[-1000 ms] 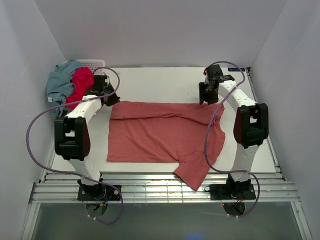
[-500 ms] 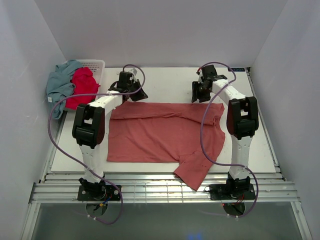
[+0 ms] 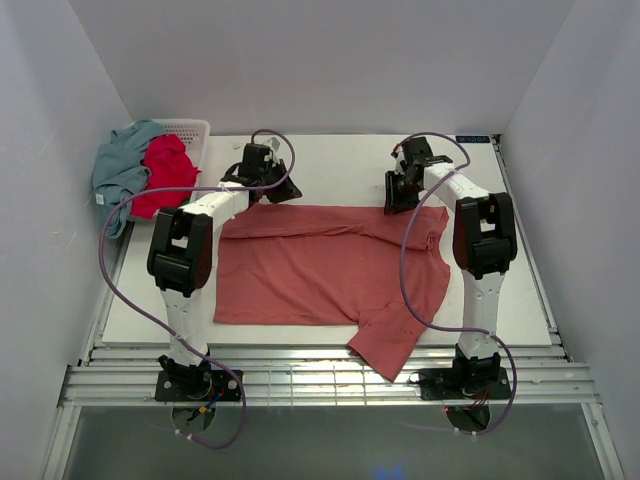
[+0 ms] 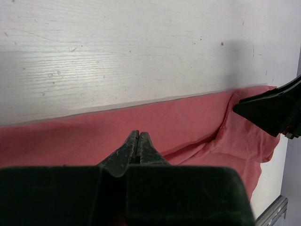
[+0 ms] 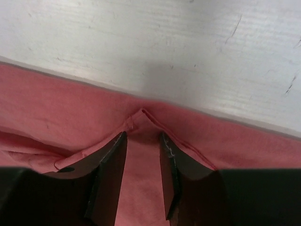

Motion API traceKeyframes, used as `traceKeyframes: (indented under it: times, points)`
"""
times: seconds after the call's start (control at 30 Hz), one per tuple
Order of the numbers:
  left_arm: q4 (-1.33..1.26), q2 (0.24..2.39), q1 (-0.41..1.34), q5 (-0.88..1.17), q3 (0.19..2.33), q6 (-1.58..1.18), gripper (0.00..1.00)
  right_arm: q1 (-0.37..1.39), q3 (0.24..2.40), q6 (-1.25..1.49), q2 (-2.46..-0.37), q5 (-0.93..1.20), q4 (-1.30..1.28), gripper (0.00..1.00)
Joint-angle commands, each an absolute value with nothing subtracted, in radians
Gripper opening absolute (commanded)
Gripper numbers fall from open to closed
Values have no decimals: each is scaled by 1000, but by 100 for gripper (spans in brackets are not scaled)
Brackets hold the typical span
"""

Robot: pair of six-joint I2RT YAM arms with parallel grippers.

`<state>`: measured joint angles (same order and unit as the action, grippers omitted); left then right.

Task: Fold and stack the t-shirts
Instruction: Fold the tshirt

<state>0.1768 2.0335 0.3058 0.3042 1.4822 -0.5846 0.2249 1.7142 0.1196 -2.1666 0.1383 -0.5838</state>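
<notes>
The dusty salmon-red t-shirt (image 3: 320,270) lies spread on the white table, its far part folded over and one sleeve hanging over the near edge. My left gripper (image 3: 279,189) is shut and empty, its tips (image 4: 138,134) just above the shirt's far edge (image 4: 188,117). My right gripper (image 3: 393,203) is open at the far edge, its jaws (image 5: 142,137) astride a raised seam corner of the shirt (image 5: 61,108). The bright crimson t-shirt (image 3: 165,165) and the grey-blue t-shirt (image 3: 120,165) lie bunched in the basket at the far left.
A white lattice basket (image 3: 190,128) stands at the table's far left corner. Bare white table (image 3: 340,160) runs behind the shirt. White walls close in both sides and the back. A metal rail (image 3: 320,380) runs along the near edge.
My left arm has swung from beside the basket rightward to the shirt's far edge. My right gripper has shifted a little left and down onto the shirt's edge.
</notes>
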Motion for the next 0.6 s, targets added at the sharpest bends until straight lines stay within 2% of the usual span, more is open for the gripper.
traceKeyframes:
  times: [0.0,0.1,0.23,0.27,0.47,0.5,0.53,0.57]
  points:
    - [167,2031,328,324,1479,-592,0,229,1686,107,-2148,167,-595,40]
    - [167,2034,339,322,1476,-592,0,229,1675,103,-2145,167,-597,29]
    - [167,2037,345,318,1473,-588,0,230,1672,101,-2125,155,-603,11]
    - [167,2037,345,318,1471,-588,0,233,1667,101,-2114,153,-600,10]
    - [167,2054,348,330,1471,-592,0,250,1631,89,-2037,129,-568,9]
    - [169,2056,350,333,1473,-594,0,250,1634,89,-2042,126,-561,10]
    - [169,2059,351,337,1473,-594,0,250,1644,89,-2049,120,-563,19]
    - [169,2060,351,345,1474,-595,0,250,1658,90,-2060,120,-578,24]
